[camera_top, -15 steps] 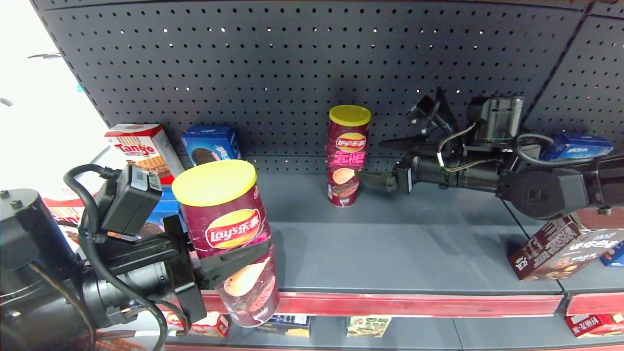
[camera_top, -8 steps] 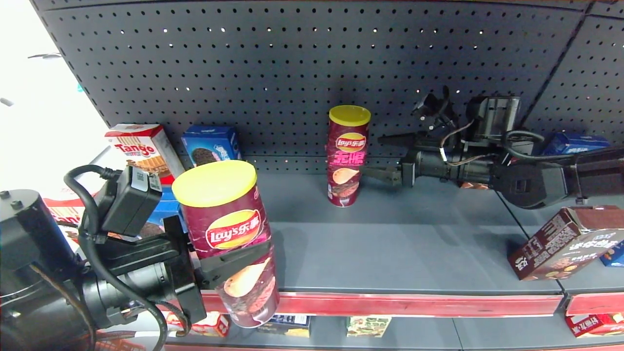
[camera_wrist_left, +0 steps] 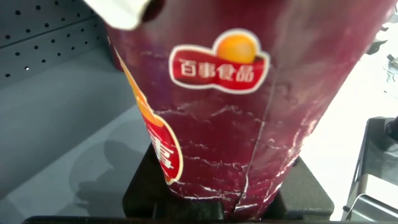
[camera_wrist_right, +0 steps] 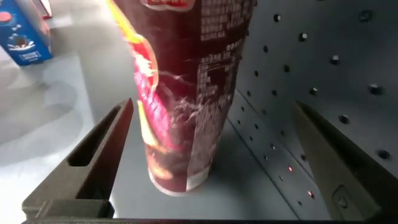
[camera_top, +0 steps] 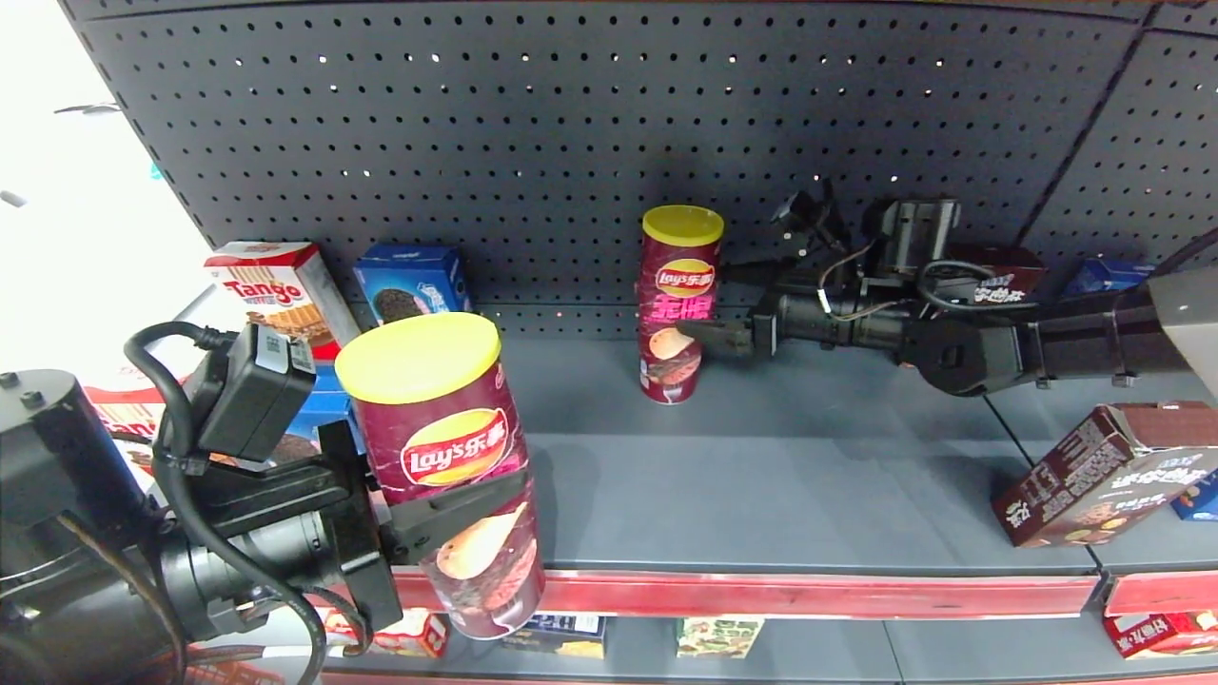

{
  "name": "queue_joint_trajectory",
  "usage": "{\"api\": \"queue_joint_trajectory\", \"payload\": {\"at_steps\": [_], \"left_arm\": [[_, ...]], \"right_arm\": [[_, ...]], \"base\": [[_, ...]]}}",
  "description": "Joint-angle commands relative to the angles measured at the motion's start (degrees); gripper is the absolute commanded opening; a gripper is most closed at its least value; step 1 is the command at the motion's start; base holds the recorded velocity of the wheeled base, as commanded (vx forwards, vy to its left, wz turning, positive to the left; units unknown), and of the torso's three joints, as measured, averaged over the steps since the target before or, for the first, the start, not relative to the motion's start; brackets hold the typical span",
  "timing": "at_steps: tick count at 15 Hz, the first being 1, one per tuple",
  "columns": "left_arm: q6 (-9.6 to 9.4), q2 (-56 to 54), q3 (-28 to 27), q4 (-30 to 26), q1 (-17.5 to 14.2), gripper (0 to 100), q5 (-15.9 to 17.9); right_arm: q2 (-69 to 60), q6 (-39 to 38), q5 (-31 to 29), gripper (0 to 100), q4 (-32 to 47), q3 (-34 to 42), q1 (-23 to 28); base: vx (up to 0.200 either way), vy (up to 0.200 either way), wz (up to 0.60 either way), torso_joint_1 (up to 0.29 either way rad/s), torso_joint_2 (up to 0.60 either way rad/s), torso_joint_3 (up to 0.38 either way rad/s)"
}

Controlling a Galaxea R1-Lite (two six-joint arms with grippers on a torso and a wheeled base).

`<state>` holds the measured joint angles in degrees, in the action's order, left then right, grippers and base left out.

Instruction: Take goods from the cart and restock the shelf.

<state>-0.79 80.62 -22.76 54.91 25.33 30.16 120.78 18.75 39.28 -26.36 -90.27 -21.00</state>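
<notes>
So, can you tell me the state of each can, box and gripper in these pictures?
held can: nearly upright, lid on, held off the shelf.
shelf can: standing upright, lid on.
left gripper: shut on the held can.
right gripper: open, jaws either side of the shelf can.
brown box: upright on the shelf.
blue box: upright.

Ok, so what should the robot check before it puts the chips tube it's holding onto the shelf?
1. Left gripper shut on the maroon cardboard chips tube with yellow lid: ok.
2. Bare spot on the grey metal shelf for it: ok.
3. Second maroon yellow-lidded tube standing upright by the pegboard: ok.
4. Right gripper clear of that second tube: not ok, its open fingers flank it.
5. Right gripper's fingers touching it: cannot tell.
</notes>
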Motion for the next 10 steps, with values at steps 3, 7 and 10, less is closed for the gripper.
{"api": "queue_joint_trajectory", "payload": {"at_steps": [3, 7, 10], "left_arm": [[0.0, 0.07, 0.08, 0.03, -0.11, 0, -0.01], [0.79, 0.24, 0.0, 0.03, -0.11, 0, -0.01], [0.79, 0.33, -0.09, 0.03, -0.11, 0, -0.01]], "right_arm": [[4.81, -1.87, 0.1, 100, -0.1, -4.74, -1.94], [7.27, -2.23, 0.1, 100, -0.45, -6.5, -2.81], [8.59, -2.31, 0.01, 100, -0.54, -7.64, -2.99]], "base": [[0.0, 0.0, 0.0, 0.0, 0.0, 0.0], [0.0, 0.0, 0.0, 0.0, 0.0, 0.0], [0.0, 0.0, 0.0, 0.0, 0.0, 0.0]]}}
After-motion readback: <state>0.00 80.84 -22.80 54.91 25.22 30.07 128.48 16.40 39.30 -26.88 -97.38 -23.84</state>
